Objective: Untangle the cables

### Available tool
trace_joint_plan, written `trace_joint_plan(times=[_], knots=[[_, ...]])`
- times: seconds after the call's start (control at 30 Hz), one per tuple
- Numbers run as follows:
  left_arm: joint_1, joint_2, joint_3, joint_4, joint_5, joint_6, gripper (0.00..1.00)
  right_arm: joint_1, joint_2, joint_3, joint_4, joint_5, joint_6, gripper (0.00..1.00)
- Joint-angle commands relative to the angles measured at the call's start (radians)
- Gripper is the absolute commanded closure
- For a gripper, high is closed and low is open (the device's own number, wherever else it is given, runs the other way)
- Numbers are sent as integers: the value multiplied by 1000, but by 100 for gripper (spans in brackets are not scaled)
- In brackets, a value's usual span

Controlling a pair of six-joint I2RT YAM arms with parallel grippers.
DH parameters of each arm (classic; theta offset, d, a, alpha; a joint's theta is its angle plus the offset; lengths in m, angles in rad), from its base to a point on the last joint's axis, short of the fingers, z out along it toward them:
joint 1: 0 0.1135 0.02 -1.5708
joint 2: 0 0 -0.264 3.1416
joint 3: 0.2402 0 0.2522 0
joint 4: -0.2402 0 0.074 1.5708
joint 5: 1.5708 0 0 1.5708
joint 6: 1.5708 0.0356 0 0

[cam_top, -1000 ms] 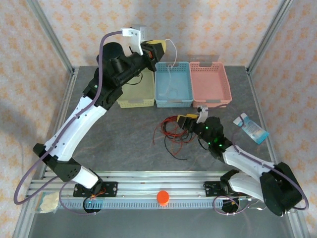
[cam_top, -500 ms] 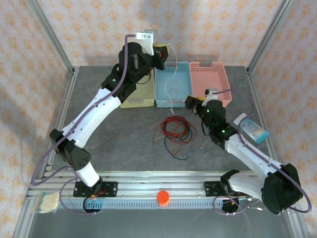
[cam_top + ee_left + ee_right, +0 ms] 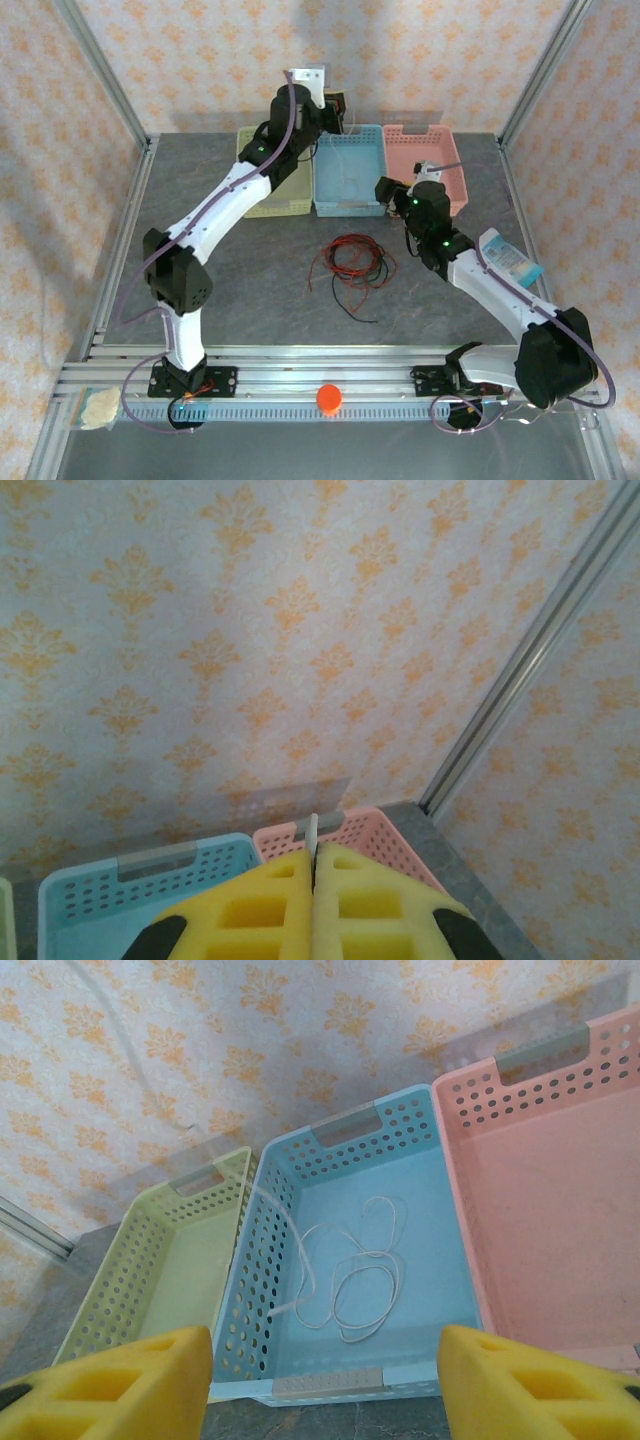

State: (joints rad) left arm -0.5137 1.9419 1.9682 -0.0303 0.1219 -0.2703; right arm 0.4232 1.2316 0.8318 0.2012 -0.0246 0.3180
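- L gripper point(image 3: 314, 865), high over far side of the blue basket point(image 3: 350, 1130): yellow pads pressed together, pinching the end of the whitish cable point(image 3: 313, 830).
- Rest of this cable lies in loose loops on the blue basket floor.
- R gripper point(image 3: 325, 1390), at near edge of the same basket: pads spread wide, holding nothing.
- Red and black cables point(image 3: 350, 262): one tangled coil on the table point(image 3: 250, 270), centre, near side of the baskets.

Orange-patterned wallpaper walls point(image 3: 450, 50) enclose a grey marbled tabletop point(image 3: 250, 290).
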Motion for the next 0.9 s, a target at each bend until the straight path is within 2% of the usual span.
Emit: trace_joint_plan(times=[0.0, 0.33, 0.57, 0.7, 0.87], knots=[[17, 64, 81, 52, -13, -14, 100, -7, 6, 33, 7, 25, 9, 39], [33, 274, 243, 39, 1, -69, 100, -21, 75, 92, 9, 11, 11, 39], [43, 350, 247, 21, 21, -105, 100, -27, 114, 112, -10, 15, 24, 38], [44, 381, 215, 11, 70, -116, 100, -31, 134, 104, -25, 23, 42, 36], [44, 410, 161, -9, 58, -113, 100, -30, 148, 88, 20, 14, 54, 32]])
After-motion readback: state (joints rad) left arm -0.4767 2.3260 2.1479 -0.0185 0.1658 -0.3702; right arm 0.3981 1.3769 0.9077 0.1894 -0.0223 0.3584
